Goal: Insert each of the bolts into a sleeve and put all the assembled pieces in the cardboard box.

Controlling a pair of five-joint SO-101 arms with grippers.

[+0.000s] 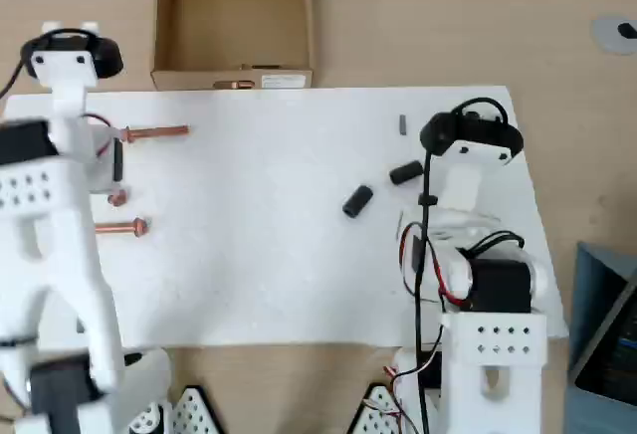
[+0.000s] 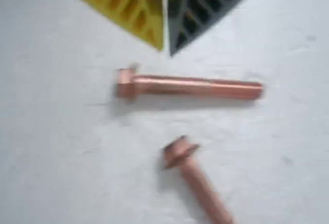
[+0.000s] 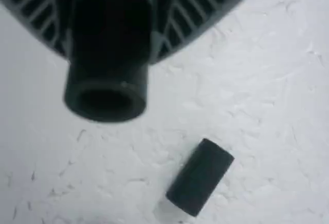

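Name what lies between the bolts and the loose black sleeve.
Nothing: the high view shows bare white mat between the bolts and the sleeve.

Wooden table (image 1: 398, 36); white sheet (image 1: 259, 255) atop; bolts (image 1: 156, 133), sleeve (image 1: 357, 201) on sheet; box (image 1: 233, 26) beyond.

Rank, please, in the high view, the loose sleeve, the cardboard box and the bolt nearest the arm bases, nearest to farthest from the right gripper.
1. loose sleeve, close by on the mat
2. cardboard box, beyond the mat
3. bolt, beside the left arm
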